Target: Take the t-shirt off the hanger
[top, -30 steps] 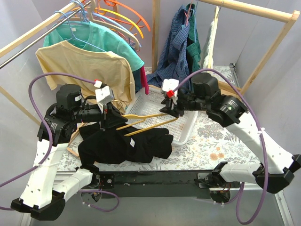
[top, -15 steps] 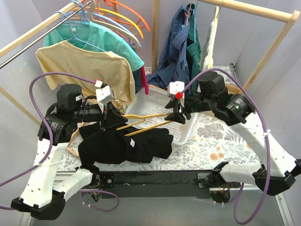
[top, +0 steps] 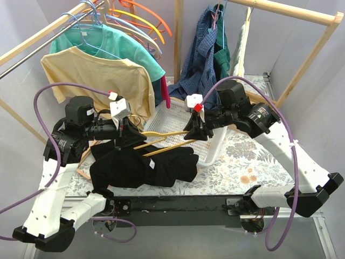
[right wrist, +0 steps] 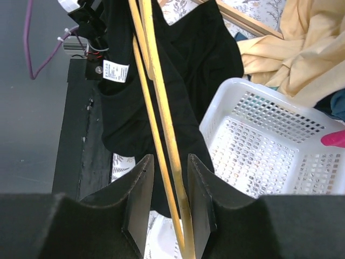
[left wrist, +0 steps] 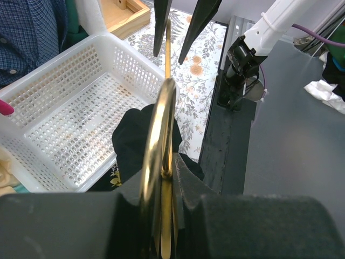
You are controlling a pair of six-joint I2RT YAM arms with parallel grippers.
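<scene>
Top external view has the black t-shirt (top: 140,167) hanging from the wooden hanger (top: 167,141), with most of the cloth heaped on the flowered desk (top: 242,162) near its front left edge, just beside the white basket (top: 172,116). The left hand (top: 125,134) is clamped tight on the hanger's wooden neck, which the left wrist view shows pinched between its fingers. The right hand (top: 197,132) sits at the hanger's bare far end, by the basket's near wall. Its fingers (right wrist: 141,199) stand a narrow way apart with both hanger bars running between them, not pressed shut, so it grips nothing. The shirt's white label faces up.
</scene>
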